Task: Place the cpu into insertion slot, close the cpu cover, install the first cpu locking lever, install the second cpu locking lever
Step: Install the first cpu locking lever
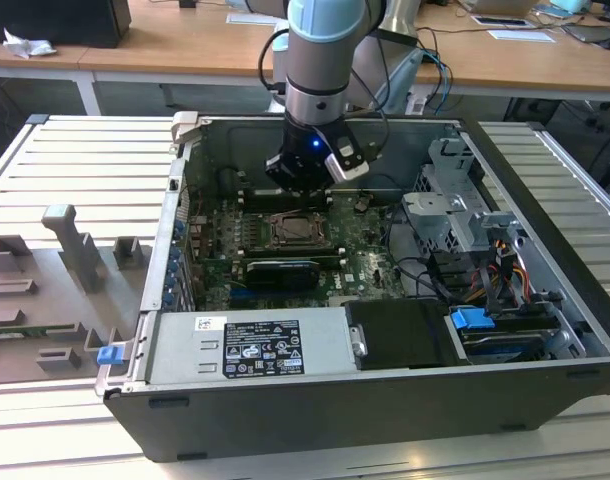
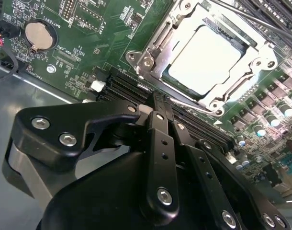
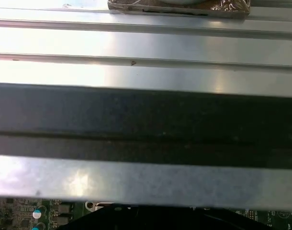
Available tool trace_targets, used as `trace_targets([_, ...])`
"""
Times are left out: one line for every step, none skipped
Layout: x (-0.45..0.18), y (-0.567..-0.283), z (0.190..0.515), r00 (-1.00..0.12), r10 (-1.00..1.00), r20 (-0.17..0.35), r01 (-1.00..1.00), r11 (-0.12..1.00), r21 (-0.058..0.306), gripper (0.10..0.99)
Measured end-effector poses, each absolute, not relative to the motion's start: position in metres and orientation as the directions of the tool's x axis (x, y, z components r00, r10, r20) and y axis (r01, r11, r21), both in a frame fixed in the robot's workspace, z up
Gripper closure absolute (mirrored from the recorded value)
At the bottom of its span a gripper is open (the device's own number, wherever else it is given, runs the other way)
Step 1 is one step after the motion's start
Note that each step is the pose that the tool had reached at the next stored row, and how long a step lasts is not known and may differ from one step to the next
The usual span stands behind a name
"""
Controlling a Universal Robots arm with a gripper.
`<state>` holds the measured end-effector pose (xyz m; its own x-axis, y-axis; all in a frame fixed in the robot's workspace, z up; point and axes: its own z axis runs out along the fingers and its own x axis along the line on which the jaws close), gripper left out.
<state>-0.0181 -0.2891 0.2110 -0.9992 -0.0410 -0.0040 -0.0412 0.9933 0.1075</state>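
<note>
Grey fixtures (image 1: pixel 70 265): blocky moulded shapes on the ribbed metal table (image 1: pixel 75 160), by its edge at the exterior view's left.
Computer case (image 1: pixel 385 400): open dark box holding a green motherboard (image 1: pixel 215 255).
Gripper (image 1: pixel 297 180): black, matte, above the board near the case's far wall; fingers pressed together in the second wrist view, holding nothing.
Cpu (image 2: pixel 208 57): pale, glossy square, seated in the insertion slot (image 2: pixel 172 93).
Cpu cover (image 2: pixel 153 52): silver frame lying flat around the chip.
Case wall (image 3: pixel 146 124): dark band in the first wrist view.
</note>
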Motion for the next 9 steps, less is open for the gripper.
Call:
trace_targets([-0.0175,-0.2891,0.2097,-0.999,-0.041,-0.004,-0.041,0.993,0.107,0.98])
trace_targets([-0.0172,-0.2891,0.2084,-0.999,-0.041,-0.004,-0.041,0.993,0.107,0.98])
trace_targets([-0.017,-0.2891,0.2071,-0.999,-0.041,-0.004,-0.041,0.993,0.107,0.98])
trace_targets([-0.0169,-0.2891,0.206,-0.999,-0.041,-0.004,-0.041,0.994,0.106,0.98])
trace_targets([-0.0167,-0.2891,0.2049,-0.999,-0.041,-0.004,-0.041,0.994,0.103,0.98])
trace_targets([-0.0166,-0.2891,0.2045,-0.999,-0.041,-0.004,-0.041,0.994,0.101,0.98])
trace_targets([-0.0166,-0.2891,0.2044,-0.999,-0.041,-0.004,-0.041,0.994,0.099,0.98])
trace_targets([-0.0167,-0.2891,0.2043,-0.999,-0.041,-0.003,-0.041,0.994,0.098,0.98])
trace_targets([-0.0167,-0.2891,0.204,-0.999,-0.041,-0.004,-0.041,0.994,0.097,0.98])
